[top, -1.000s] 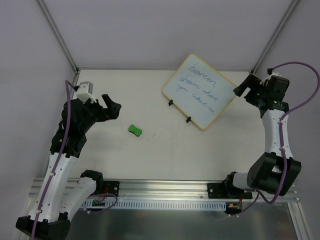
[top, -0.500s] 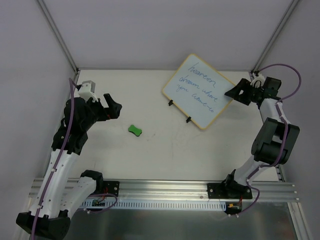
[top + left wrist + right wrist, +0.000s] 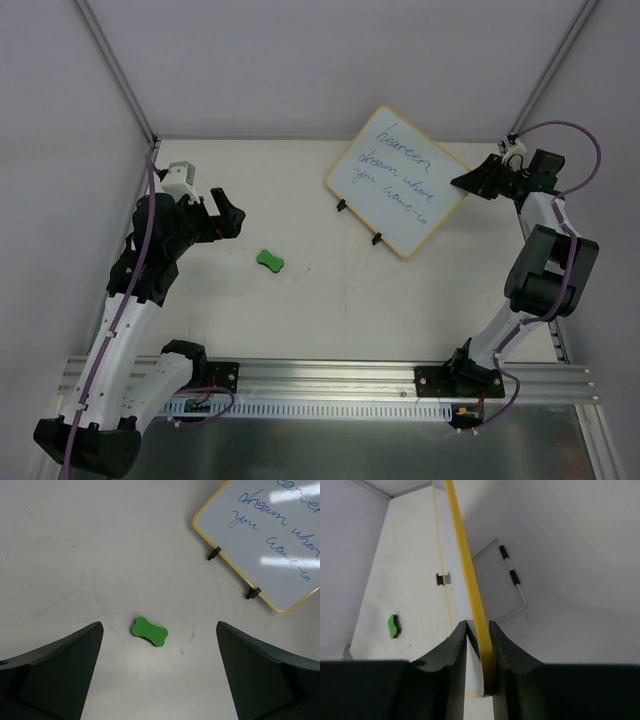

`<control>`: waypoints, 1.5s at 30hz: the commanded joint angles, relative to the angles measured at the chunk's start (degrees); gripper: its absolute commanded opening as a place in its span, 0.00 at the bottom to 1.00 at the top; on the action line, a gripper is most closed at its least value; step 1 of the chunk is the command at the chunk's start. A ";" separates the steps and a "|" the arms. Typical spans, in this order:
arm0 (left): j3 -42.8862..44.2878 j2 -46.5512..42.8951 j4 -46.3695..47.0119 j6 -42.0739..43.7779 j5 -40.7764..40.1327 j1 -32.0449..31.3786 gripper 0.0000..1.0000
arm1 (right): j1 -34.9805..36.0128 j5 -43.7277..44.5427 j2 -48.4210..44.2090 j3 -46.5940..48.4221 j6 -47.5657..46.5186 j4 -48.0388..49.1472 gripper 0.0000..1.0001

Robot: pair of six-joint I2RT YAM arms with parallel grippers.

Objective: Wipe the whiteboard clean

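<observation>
The whiteboard, yellow-framed with blue handwriting, stands tilted at the back right of the table; it also shows in the left wrist view. My right gripper is at its right corner. In the right wrist view the fingers are shut on the yellow frame, one on each side. A green bone-shaped eraser lies flat left of centre. My left gripper hovers open to its left, with the eraser well below and beyond its fingertips.
Two black feet line the whiteboard's lower left edge, and a wire stand is at its back. White enclosure walls close the back and sides. An aluminium rail runs along the near edge.
My right gripper swung left to the whiteboard's right corner and closed on its frame. The left arm shifted only slightly and stayed open.
</observation>
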 commanded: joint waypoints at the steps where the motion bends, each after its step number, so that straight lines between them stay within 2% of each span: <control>1: 0.14 0.65 0.66 0.82 1.49 -0.35 0.99 | -0.38 -4.97 1.32 3.15 -0.55 3.29 0.19; 3: 0.14 0.74 0.58 0.73 1.58 -0.35 0.99 | -0.55 -7.51 1.93 3.15 -0.46 5.92 0.00; 6: -0.03 1.00 0.49 0.47 1.84 -0.35 0.99 | -0.99 -11.03 2.29 2.97 1.20 8.99 0.00; 12: -0.30 1.27 0.40 0.12 2.72 -0.35 0.99 | -1.26 -12.36 0.09 4.73 3.05 10.41 0.00; 27: -1.09 1.18 0.14 -0.93 2.02 -0.35 0.99 | -2.05 -9.46 -6.49 9.21 10.17 14.97 0.00; 33: -1.70 1.97 -0.04 -2.78 1.67 -0.35 0.99 | -1.96 -9.46 -9.05 9.21 16.58 21.82 0.00; 39: -1.88 3.99 -0.13 -5.50 2.11 -0.44 0.99 | 1.46 -8.59 -13.00 8.17 19.49 24.73 0.00; 45: -1.70 7.59 -0.21 -10.77 -1.05 -2.55 0.99 | 9.02 -0.87 -19.84 -2.72 16.68 24.64 0.00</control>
